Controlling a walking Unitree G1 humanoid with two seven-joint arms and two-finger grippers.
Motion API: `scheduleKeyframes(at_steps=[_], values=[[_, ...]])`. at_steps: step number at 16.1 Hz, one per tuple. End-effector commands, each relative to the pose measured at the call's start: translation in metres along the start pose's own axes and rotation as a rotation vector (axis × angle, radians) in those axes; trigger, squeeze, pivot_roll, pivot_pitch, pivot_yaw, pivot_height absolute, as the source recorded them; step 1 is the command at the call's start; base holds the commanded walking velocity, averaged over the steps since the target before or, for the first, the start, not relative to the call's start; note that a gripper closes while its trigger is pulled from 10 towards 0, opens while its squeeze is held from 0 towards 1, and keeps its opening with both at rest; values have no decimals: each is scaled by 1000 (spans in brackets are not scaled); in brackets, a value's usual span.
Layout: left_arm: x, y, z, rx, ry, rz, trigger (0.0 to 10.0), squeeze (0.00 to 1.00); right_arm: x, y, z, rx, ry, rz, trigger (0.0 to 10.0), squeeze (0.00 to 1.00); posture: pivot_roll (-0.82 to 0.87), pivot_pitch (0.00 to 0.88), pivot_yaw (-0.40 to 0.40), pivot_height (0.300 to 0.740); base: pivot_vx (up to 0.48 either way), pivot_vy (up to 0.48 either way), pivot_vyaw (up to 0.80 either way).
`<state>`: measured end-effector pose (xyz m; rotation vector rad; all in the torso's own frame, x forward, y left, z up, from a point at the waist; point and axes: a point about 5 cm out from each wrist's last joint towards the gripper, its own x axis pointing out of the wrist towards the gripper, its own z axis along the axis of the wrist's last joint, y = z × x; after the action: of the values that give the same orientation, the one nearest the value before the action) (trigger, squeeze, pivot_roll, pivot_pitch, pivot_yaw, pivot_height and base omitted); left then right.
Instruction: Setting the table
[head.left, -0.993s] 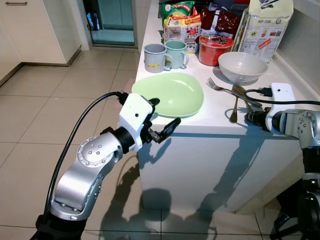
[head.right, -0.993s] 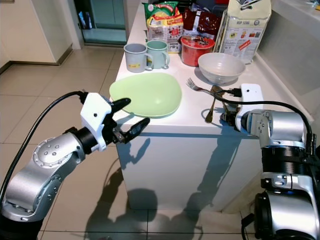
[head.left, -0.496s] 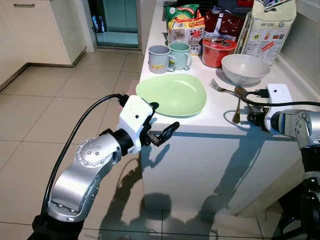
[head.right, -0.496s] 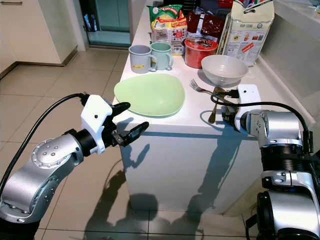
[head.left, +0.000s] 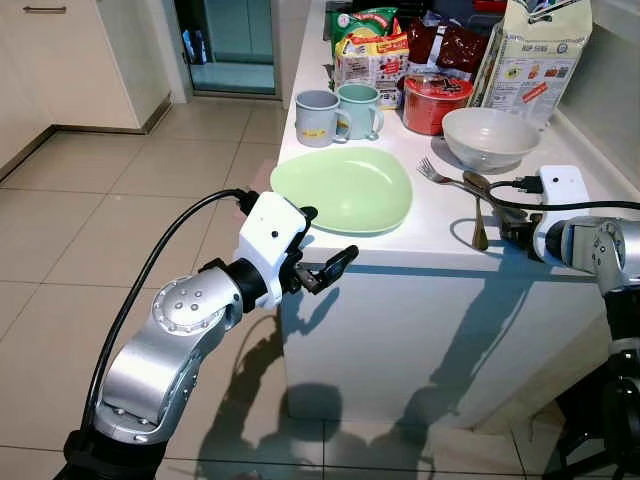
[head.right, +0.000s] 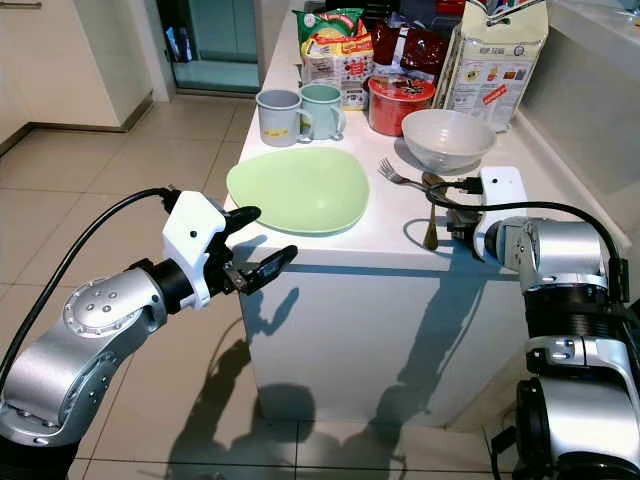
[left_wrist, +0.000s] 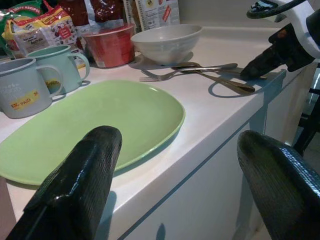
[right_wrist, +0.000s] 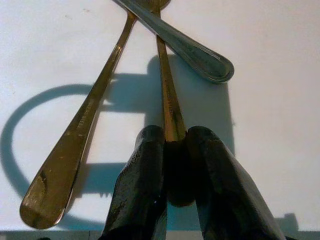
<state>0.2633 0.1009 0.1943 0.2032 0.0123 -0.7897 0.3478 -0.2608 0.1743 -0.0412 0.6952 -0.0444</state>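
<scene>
The right claw (right_wrist: 172, 150) grips a brass utensil handle (right_wrist: 167, 95) on the surface (head.left: 440, 225), likely to lift beside the green plate (head.left: 345, 190), while the left claw (head.left: 322, 245) hangs spread.

Bright, even light falls from above and behind, throwing crisp dark arm shadows down the counter's (head.left: 420, 320) white front and onto the glossy floor tiles (head.left: 90, 200). Head views are sharp; the close black fingers (left_wrist: 75, 185) blur softly.
</scene>
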Motion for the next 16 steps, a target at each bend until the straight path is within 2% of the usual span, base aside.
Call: scheduleKeyframes(at_steps=[1, 8, 16], values=[[0, -3, 4, 15, -14, -18, 10000, 0, 4, -7, -12, 18, 61, -32, 0, 0, 32, 0, 2, 740, 0, 0, 0], [2, -2, 7, 14, -32, 1, 10000, 0, -20, -13, 13, 11, -47, -70, 0, 0, 26, 0, -2, 740, 0, 0, 0], [1, -3, 8, 17, -36, -1, 10000, 0, -39, 2, 21, -58, -85, 10, 0, 0, 27, 0, -1, 740, 0, 0, 0]])
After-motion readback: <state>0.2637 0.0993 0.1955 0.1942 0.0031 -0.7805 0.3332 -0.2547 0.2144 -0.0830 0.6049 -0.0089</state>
